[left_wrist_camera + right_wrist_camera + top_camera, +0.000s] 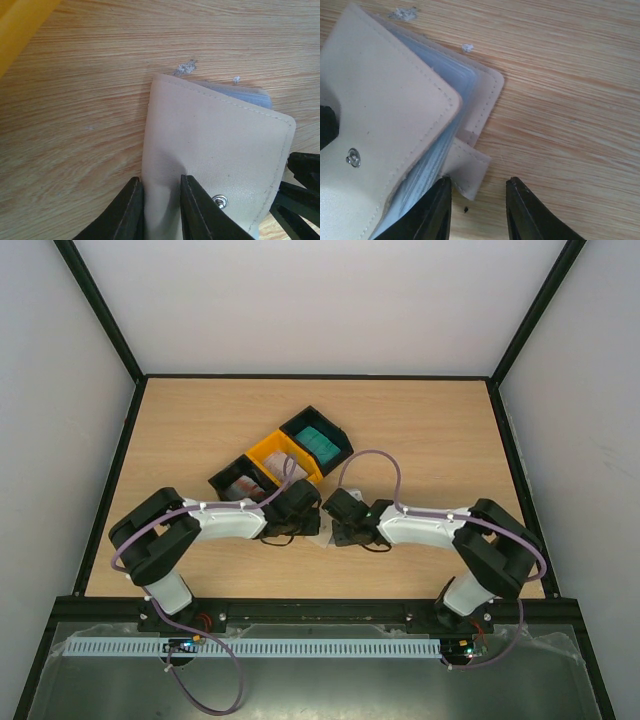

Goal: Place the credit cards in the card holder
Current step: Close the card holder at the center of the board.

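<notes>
- Top view: shows the left arm (225, 522) and the right arm (420, 525) bent inward over the counter (440, 440). Wrists nearly meet about midway between its side edges, nearer its near edge than its far one.
- Shows only a pale sliver of the card holder (326, 538) between the two wrists; cannot tell the state of either jaws from here.
- Shows a joined row of trays just beyond the wrists, running obliquely toward the far edge: near black tray (222, 480) holding a white card with red blotches (243, 487), yellow tray (278, 453), far black tray (343, 440) holding a teal card (322, 445).
- Left wrist view: shows the left jaws clenched on the beige cover of the card holder (215, 150), with a fold of it pinched between the two black fingers (131, 212). Metal snap (220, 201) just beside one finger; light-blue sleeves (240, 92) showing past the cover's far edge.
- Also takes in a corner of the yellow tray (20, 25) and pale flecks (186, 66) on the wood.
- Right wrist view: shows the right jaws released and parted, with bare wood between them, grasping nothing. Snap tab (465, 172) flat on the counter just beside one finger (432, 212).
- Shows the front cover (385, 100) held up off the light-blue sleeves (455, 85), and the back cover flat on the wood.
</notes>
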`<state>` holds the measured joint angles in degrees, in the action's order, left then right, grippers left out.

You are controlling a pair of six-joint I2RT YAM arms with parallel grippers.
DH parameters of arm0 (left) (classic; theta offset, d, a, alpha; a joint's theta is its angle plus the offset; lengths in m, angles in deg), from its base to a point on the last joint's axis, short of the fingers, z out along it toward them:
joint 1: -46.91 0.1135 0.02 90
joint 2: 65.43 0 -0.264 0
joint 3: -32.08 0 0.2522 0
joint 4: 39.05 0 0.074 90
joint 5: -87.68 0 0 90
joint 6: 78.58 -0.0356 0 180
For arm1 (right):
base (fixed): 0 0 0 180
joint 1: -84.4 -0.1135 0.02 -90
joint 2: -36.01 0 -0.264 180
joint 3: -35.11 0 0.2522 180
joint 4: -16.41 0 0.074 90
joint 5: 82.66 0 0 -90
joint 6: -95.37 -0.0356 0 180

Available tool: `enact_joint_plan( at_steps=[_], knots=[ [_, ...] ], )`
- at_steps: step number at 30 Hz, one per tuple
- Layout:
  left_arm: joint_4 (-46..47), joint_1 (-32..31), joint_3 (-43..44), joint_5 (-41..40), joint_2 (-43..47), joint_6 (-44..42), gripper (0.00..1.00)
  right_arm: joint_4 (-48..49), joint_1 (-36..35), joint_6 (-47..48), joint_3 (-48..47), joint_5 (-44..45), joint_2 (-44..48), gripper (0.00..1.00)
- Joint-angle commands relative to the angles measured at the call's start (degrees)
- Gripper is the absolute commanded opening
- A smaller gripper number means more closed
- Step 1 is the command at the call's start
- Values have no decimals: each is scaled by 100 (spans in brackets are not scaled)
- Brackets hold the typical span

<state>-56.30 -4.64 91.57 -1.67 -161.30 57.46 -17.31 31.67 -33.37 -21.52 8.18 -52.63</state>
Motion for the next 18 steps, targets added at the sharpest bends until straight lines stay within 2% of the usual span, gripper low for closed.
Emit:
enact_joint_plan(
  at_steps=[1,6,11,18],
  knots=[
    [-1053,-31,-335,-1,-234,-74,21,-38,-2,64,-183,541,-311,31],
    [-1086,-33,-403,-78,-286,-94,20,-11,0,-557,-178,1506,-309,30],
    [-1093,-31,-538,-137,-360,-100,19,105,11,-1355,-138,2107,-168,31],
    [-1029,-31,-645,-110,-253,-57,19,-1,359,-2061,-6,2211,-11,32]
  ],
)
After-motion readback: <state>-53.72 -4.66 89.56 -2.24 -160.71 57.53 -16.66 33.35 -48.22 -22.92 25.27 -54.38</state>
